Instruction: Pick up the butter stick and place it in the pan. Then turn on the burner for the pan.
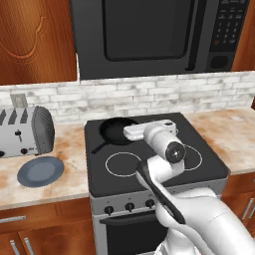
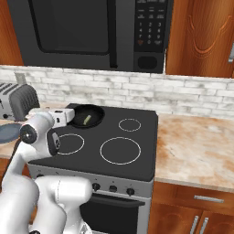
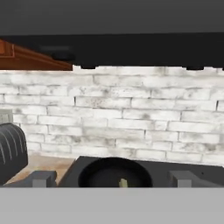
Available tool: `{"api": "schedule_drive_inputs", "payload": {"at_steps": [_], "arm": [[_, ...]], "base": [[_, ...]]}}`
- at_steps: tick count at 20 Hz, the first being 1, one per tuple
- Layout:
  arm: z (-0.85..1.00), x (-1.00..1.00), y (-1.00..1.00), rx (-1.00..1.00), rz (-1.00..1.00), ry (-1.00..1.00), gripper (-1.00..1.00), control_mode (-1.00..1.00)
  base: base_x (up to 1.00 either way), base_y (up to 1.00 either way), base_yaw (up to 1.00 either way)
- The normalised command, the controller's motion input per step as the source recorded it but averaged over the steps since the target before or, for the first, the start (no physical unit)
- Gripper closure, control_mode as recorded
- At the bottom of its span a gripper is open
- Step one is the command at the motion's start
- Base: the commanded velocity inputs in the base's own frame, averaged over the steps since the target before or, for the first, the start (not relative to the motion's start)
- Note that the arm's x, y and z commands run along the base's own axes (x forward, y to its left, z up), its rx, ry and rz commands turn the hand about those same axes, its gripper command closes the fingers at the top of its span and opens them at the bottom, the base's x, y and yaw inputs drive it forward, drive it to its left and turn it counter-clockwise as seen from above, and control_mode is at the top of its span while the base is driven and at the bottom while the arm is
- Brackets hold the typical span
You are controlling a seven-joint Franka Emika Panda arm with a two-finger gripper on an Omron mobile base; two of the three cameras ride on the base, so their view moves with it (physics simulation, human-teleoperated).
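The black pan (image 1: 115, 130) sits on the stove's back left burner, its handle pointing toward the front left. In the right base view the pale yellow butter stick (image 2: 87, 120) lies inside the pan (image 2: 93, 111). My gripper (image 1: 130, 131) hovers just over the pan's near right rim, pointing at the back wall, open and holding nothing. In the hand view the two fingertips (image 3: 41, 178) stand wide apart, with the pan (image 3: 100, 173) and butter stick (image 3: 123, 183) between and beyond them.
The black stove top (image 1: 199, 159) has ringed burners and a row of knobs (image 1: 129, 205) on its front panel. A toaster (image 1: 25, 132) and a blue-grey plate (image 1: 41, 171) are on the left counter. A microwave (image 1: 159, 35) hangs overhead.
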Motion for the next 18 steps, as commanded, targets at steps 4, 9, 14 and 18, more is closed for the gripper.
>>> {"api": "schedule_drive_inputs", "payload": {"at_steps": [4, 9, 14, 18], "arm": [[0.0, -0.4, 0.01, 0.0, 0.0, -0.14, -1.0, -1.0], [-0.1, -0.48, 0.06, 0.0, 0.0, -0.13, -1.0, -1.0], [-0.18, -0.46, 0.07, 0.0, 0.0, -0.15, -1.0, -1.0], [-0.21, -0.41, 0.0, 0.0, 0.0, -0.16, -1.0, -1.0]], "base": [[0.0, 0.0, 0.0], [0.0, 0.0, 0.0], [0.0, 0.0, 0.0], [0.0, 0.0, 0.0]]}}
